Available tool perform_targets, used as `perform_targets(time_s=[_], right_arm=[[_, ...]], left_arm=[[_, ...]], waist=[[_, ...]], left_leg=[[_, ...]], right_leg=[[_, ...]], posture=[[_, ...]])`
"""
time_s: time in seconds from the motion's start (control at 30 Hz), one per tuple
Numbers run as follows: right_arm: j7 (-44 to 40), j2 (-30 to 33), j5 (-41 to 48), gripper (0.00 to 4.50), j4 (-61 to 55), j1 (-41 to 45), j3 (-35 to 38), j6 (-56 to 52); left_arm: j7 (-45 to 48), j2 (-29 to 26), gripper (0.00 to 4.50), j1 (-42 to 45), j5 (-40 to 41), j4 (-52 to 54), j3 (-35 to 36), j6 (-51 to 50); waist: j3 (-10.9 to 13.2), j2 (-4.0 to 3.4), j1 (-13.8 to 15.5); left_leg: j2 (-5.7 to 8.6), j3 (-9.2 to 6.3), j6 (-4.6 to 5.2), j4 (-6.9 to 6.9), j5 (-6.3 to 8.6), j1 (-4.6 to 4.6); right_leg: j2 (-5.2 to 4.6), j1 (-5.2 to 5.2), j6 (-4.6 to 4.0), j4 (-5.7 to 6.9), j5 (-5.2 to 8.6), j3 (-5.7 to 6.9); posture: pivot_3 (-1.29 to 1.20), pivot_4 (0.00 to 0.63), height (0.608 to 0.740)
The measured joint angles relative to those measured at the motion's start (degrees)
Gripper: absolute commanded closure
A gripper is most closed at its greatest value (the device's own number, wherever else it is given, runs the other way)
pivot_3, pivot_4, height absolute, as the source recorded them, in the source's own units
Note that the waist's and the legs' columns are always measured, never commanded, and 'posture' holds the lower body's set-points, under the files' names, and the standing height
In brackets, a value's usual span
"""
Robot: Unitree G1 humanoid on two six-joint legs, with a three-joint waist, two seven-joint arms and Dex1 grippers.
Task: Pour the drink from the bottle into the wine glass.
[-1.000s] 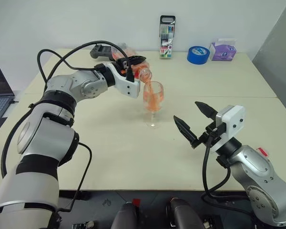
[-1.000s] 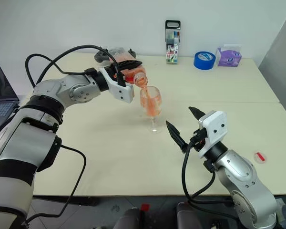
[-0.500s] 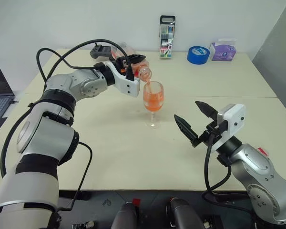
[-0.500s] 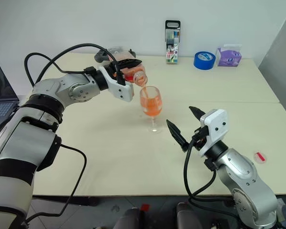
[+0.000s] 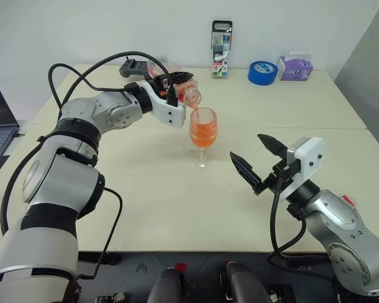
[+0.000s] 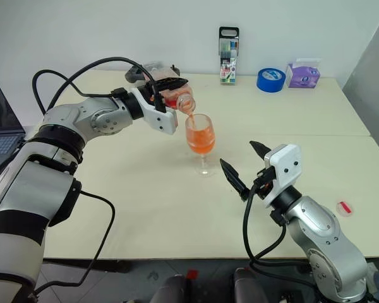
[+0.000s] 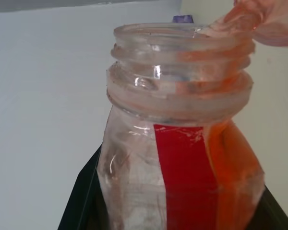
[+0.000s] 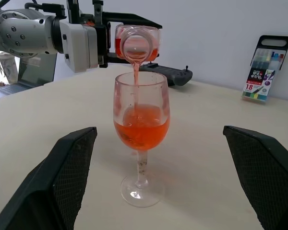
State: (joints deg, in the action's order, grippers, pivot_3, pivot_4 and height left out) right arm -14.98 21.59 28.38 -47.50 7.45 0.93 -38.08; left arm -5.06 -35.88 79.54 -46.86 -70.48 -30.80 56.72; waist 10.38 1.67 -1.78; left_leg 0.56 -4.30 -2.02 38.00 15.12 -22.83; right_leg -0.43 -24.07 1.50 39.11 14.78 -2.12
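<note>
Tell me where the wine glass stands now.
In the left eye view, the wine glass stands mid-table, under the tilted bottle in the left claw.

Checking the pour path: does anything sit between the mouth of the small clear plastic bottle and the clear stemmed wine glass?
Nothing visible does. The small clear plastic bottle tips directly above the clear stemmed wine glass, and a thin orange stream of drink falls straight into the bowl.

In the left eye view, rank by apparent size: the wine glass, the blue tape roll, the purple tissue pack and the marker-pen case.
1. wine glass
2. marker-pen case
3. purple tissue pack and blue tape roll, which look about alike.
The back items sit farther from the camera, so true sizes are unsure.
</note>
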Motion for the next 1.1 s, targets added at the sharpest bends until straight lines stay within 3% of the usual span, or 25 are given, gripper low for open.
perform_targets(time_s=[0.1, 0.27, 0.53, 0.7, 0.83, 1.1], right_arm=[[-0.01, 0.0, 0.0, 0.0, 0.1, 0.26, -0.06, -0.01], [0.08, -0.71, 2.25, 0.0, 0.63, 2.85, 0.09, -0.75], [1.28, 0.87, 13.88, 0.0, 0.84, 14.85, 4.49, -8.23], [2.82, 6.26, 20.99, 0.0, 4.7, 28.6, 3.5, -20.4], [4.11, 4.02, 23.01, 0.0, 10.15, 37.92, 0.0, -26.25], [3.75, 3.12, 23.14, 0.0, 16.43, 42.45, -4.0, -31.9]], left_arm=[[4.34, 1.08, 2.81, -0.01, 4.48, -1.11, 2.55, 0.22], [23.99, 4.48, 2.81, -0.44, 23.03, -2.15, 14.67, -1.9], [46.23, 4.25, 2.82, -8.49, 46.61, 1.32, 32.66, -24.03], [46.41, 2.74, 2.82, -17.05, 55.81, 11.57, 40.73, -40.77], [40.09, 2.66, 2.82, -25.53, 58.43, 18.66, 44.64, -50.29], [33.67, 3.59, 2.82, -34.96, 60.35, 28.69, 46.94, -56.87]], waist=[[0.0, 0.0, 0.0], [0.0, 0.0, -0.18], [-0.01, -0.01, -1.18], [-0.02, -0.03, -1.38], [-0.02, -0.02, -1.43], [-0.07, 0.05, -0.07]], left_leg=[[0.0, 0.0, 0.0, 0.02, 0.0, 0.0], [-0.01, 0.04, 0.0, 0.05, 0.0, 0.02], [-0.06, -0.09, 0.0, 0.12, 0.0, 0.02], [-0.11, -0.3, 0.0, 0.11, 0.0, 0.07], [-0.14, -0.38, 0.0, 0.1, 0.0, 0.06], [0.01, -0.35, -0.01, 0.19, -0.01, -0.01]], right_leg=[[0.0, 0.0, 0.0, 0.01, 0.0, 0.01], [0.01, 0.0, -0.02, 0.06, -0.01, -0.02], [0.04, -0.06, -0.02, 0.34, -0.01, 0.06], [-0.01, -0.08, -0.02, 0.4, -0.01, 0.0], [-0.18, -0.15, -0.03, 0.43, -0.01, -0.01], [-0.42, -0.16, -0.04, 0.43, -0.02, -0.01]], posture=[[0.0, 0.15, 0.74], [0.0, 0.15, 0.74], [0.0, 0.15, 0.74], [0.0, 0.15, 0.74], [0.0, 0.15, 0.74], [0.0, 0.15, 0.74]])
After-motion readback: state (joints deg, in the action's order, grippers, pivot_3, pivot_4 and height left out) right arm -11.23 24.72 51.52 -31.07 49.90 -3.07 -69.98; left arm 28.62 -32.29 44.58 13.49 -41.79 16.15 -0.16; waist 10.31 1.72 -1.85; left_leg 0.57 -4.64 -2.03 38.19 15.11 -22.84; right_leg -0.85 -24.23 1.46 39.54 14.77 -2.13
